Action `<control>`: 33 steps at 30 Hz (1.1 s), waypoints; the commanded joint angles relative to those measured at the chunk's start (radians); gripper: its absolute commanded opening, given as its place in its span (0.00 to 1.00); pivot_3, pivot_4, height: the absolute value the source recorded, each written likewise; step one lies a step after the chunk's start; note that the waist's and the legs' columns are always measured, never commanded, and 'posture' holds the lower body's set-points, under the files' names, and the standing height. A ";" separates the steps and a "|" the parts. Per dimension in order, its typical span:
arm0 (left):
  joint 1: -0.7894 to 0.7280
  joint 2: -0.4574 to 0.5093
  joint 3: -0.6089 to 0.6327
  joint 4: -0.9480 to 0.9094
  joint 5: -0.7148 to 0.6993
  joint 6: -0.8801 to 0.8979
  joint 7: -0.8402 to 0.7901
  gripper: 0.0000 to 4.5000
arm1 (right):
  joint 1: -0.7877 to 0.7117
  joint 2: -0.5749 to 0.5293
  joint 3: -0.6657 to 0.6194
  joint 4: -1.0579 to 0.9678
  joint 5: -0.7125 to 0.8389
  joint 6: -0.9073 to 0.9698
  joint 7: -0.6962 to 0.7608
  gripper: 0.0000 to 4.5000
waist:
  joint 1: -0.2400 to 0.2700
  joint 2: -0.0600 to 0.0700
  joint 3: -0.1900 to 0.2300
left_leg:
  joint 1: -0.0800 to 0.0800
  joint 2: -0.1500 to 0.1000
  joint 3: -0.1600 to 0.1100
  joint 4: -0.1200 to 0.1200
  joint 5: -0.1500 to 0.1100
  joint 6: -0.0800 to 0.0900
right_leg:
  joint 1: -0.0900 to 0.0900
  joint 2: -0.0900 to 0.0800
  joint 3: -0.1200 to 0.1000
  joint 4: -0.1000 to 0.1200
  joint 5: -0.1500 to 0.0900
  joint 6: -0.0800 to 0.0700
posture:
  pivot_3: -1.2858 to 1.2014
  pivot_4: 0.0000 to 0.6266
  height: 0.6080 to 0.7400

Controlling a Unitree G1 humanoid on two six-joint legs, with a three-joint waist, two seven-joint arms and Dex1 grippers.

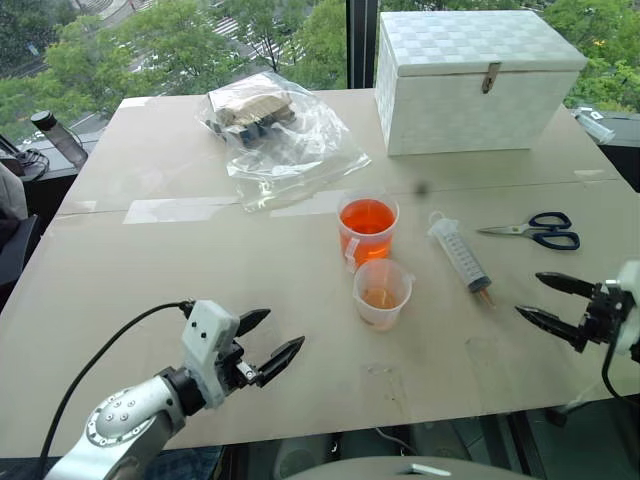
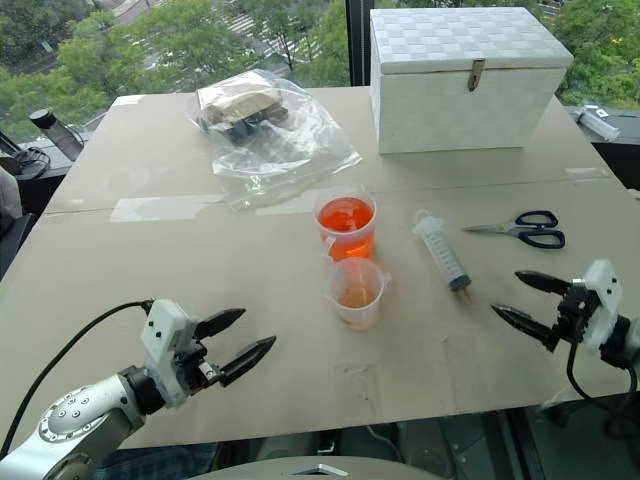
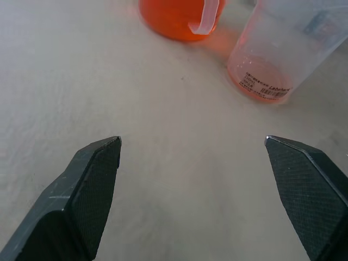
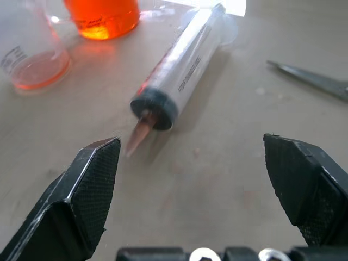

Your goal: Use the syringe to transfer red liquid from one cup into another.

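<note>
Near edge: left gripper [image 1: 274, 340] and right gripper [image 1: 547, 299] hovering wide apart, empty, readying | right aiming at syringe [image 1: 460, 254], lying mid-table beside frosted cup [image 1: 381, 293] | behind it, tabbed cup [image 1: 367, 229] holding red liquid [image 1: 367, 216] | table [image 1: 150, 270].

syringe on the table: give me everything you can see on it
The syringe is a large clear plastic barrel with printed scale marks, a dark seal at the front and a narrow orange-tinted tip. It lies flat on the table, unheld, tip toward the robot, between the cups and the scissors, touching neither.
</note>
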 commanded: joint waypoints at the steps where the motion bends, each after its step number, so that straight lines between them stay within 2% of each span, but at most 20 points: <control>1: -0.031 0.084 0.065 -0.069 -0.059 0.013 -0.067 0.96 | -0.148 -0.046 0.028 -0.152 0.087 0.235 -0.125 0.99 | -0.005 0.001 0.001 | 0.000 0.000 0.000 0.000 0.000 0.000 | 0.000 0.000 0.000 0.000 0.000 0.000 | 0.52 0.24 1.00; 5: -0.147 0.183 0.117 -0.098 -0.198 0.108 -0.064 0.96 | -0.390 -0.092 0.183 -0.217 0.047 0.537 -0.286 0.99 | -0.006 0.002 0.002 | -0.001 0.000 0.000 0.000 0.000 0.000 | -0.002 0.000 0.000 0.001 0.001 0.002 | 0.52 0.24 1.00; 8: -0.260 0.271 0.157 -0.115 -0.319 0.174 -0.050 0.96 | -0.584 -0.049 0.283 -0.180 0.016 0.742 -0.410 0.99 | -0.002 0.001 0.003 | -0.003 0.000 -0.001 -0.001 0.000 -0.001 | -0.003 0.000 -0.001 -0.001 0.001 0.002 | 0.52 0.24 1.00; 10: -0.344 0.331 0.176 -0.113 -0.409 0.214 -0.031 0.96 | -0.675 -0.044 0.350 -0.155 0.000 0.864 -0.443 0.99 | 0.002 0.001 0.003 | -0.006 0.000 -0.001 -0.001 0.003 -0.005 | -0.006 0.000 -0.002 -0.002 0.001 0.002 | 0.52 0.24 1.00; 13: -0.471 0.408 0.204 -0.087 -0.540 0.250 -0.003 0.96 | -0.793 -0.028 0.416 -0.107 -0.003 1.068 -0.478 0.99 | 0.003 0.000 0.003 | -0.021 -0.001 -0.001 0.001 0.003 -0.005 | -0.019 0.000 -0.002 0.000 0.002 0.003 | 0.52 0.24 1.00; 15: -0.558 0.430 0.191 -0.059 -0.597 0.258 0.038 0.96 | -0.858 -0.013 0.454 -0.076 -0.015 1.158 -0.502 0.99 | 0.000 0.000 0.004 | -0.021 -0.001 -0.001 0.001 0.003 -0.005 | -0.019 0.000 -0.002 -0.001 0.002 0.003 | 0.52 0.24 1.00; 21: -0.704 0.510 0.115 -0.066 -0.657 0.302 0.104 0.96 | -0.999 0.039 0.564 0.057 -0.073 1.280 -0.554 0.99 | -0.009 -0.003 0.006 | -0.020 -0.001 0.000 0.002 0.003 -0.005 | -0.019 0.003 -0.001 0.002 0.002 0.003 | 0.52 0.24 1.00; 25: -0.810 0.532 0.077 -0.067 -0.778 0.309 0.202 0.96 | -1.117 0.085 0.678 0.226 -0.067 1.286 -0.571 0.99 | -0.009 -0.003 0.006 | -0.018 -0.001 0.000 0.003 0.004 -0.006 | -0.018 0.004 -0.001 0.004 0.002 0.003 | 0.52 0.24 1.00; 33: -0.780 0.552 0.076 -0.078 -0.758 0.323 0.207 0.96 | -1.219 0.167 0.764 0.391 -0.099 1.286 -0.576 0.99 | -0.009 -0.003 0.006 | -0.020 -0.001 0.001 0.002 0.004 -0.006 | -0.019 0.004 0.000 0.003 0.002 0.004 | 0.52 0.24 1.00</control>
